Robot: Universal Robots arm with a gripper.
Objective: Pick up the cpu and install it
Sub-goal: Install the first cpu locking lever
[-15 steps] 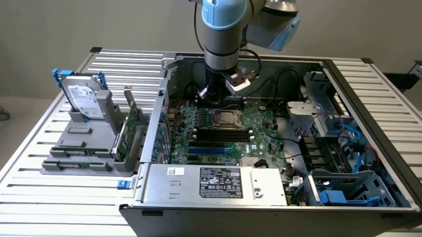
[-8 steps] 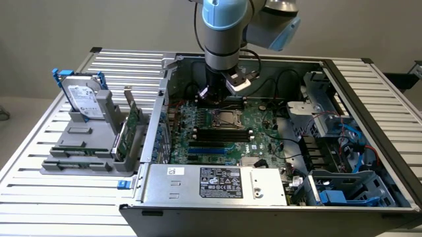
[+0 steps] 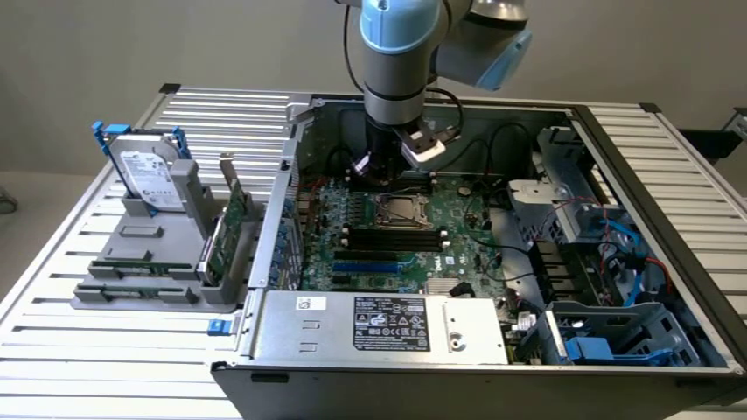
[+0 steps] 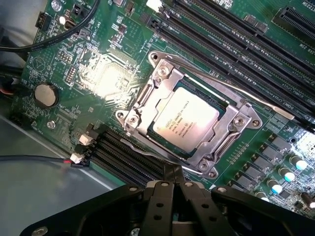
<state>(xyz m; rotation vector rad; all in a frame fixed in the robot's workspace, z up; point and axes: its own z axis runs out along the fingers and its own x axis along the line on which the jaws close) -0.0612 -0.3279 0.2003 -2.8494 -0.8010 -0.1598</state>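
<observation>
The cpu [image 4: 186,119], a small flat silver-grey square with printed text, lies in the motherboard's socket, framed by the metal load plate [image 4: 147,93]. My gripper [image 4: 173,173] hovers just off one edge of the socket, beside the retention lever. Its black fingers [image 4: 167,172] are shut together with nothing visible between them. In the exterior view the arm reaches down into the open computer case, with the gripper [image 3: 371,171] just behind the socket and the cpu [image 3: 405,210].
Memory slots [image 4: 236,39] run on both sides of the socket. Black cables [image 4: 44,42] cross the board's corner. On the exterior view's left, a grey holder [image 3: 140,262] carries a hard drive [image 3: 152,171] and green cards [image 3: 227,227]. The power supply [image 3: 386,324] and blue drive bays [image 3: 607,346] fill the case front.
</observation>
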